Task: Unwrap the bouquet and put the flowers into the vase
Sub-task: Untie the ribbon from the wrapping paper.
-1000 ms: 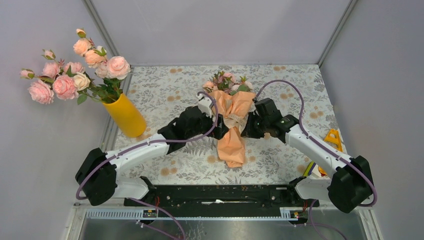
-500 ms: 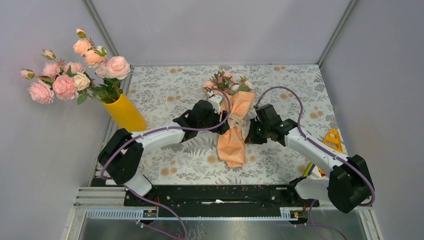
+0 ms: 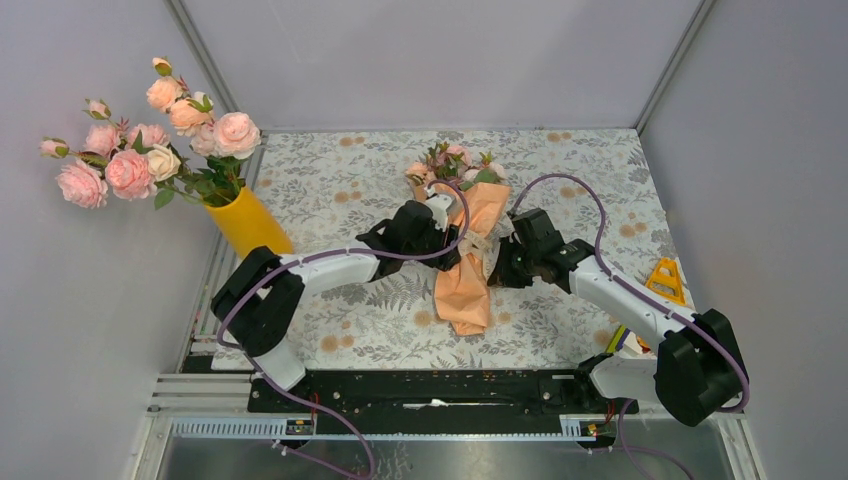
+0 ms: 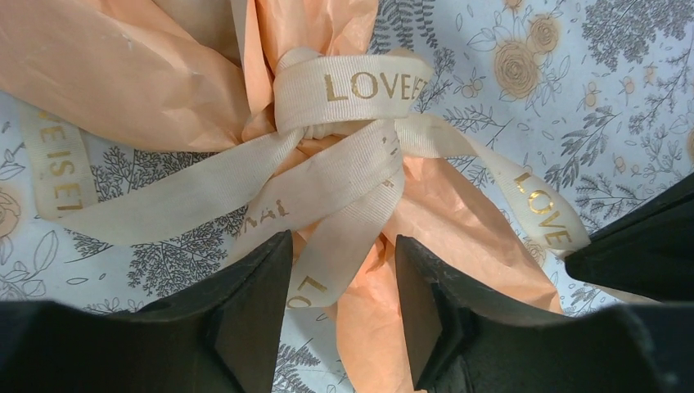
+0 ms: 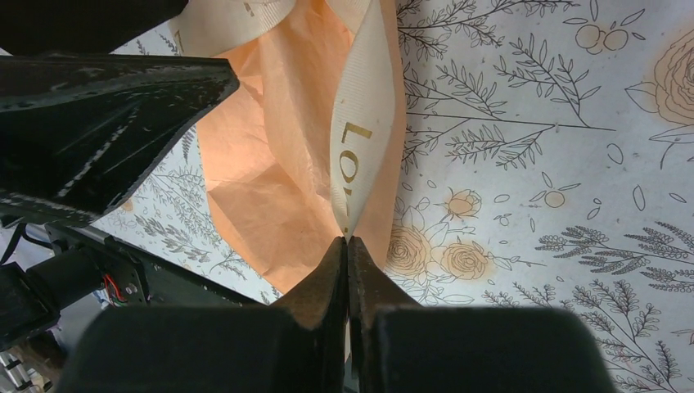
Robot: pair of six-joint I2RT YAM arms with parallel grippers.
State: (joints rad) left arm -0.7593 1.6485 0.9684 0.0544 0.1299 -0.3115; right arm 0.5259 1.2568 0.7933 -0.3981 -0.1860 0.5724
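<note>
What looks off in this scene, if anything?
The vase at far left is already full of big roses, so there's probably little room for more. The bouquet lies flat, ribbon still knotted. Nothing looks spilled or torn.

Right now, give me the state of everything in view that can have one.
bouquet: lying on the table, wrapped
ribbon: knotted around the bouquet
left gripper: open, jaws astride a ribbon tail
right gripper: shut on a ribbon tail
vase: standing, holds large roses
</note>
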